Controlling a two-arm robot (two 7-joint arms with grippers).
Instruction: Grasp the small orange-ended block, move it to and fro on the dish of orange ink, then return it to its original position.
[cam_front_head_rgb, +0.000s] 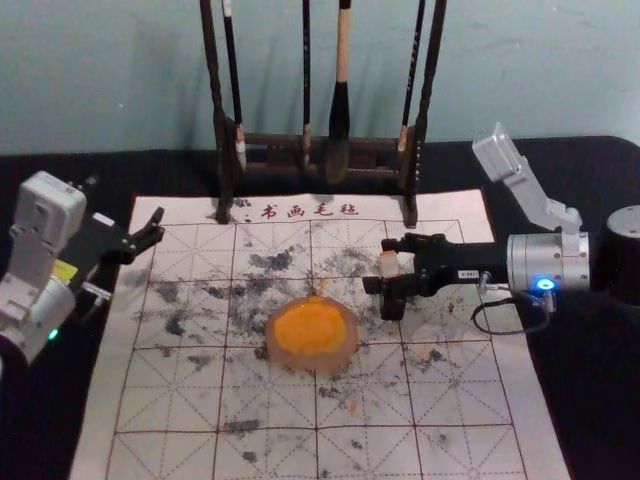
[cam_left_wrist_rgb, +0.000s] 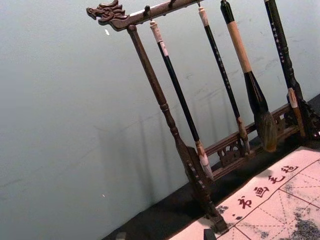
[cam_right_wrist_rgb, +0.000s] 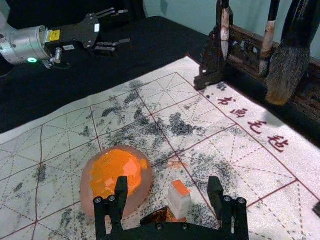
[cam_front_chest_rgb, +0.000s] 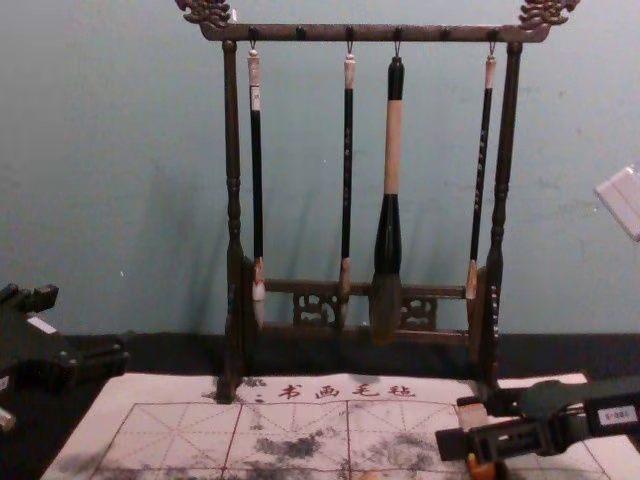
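Though apart, right fingers (cam_front_head_rgb: 394, 300) around block (cam_right_wrist_rgb: 179, 204).

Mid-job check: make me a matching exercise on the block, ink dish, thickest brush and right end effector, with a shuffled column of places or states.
1. Small block
2. Ink dish
3. Thickest brush
4. Right end effector

A. Hangs from the rack
B. Fingers apart, one either side of the block
C. White sides, orange upper end
D. Holds orange ink

Pairs: 1-C; 2-D; 3-A; 4-B
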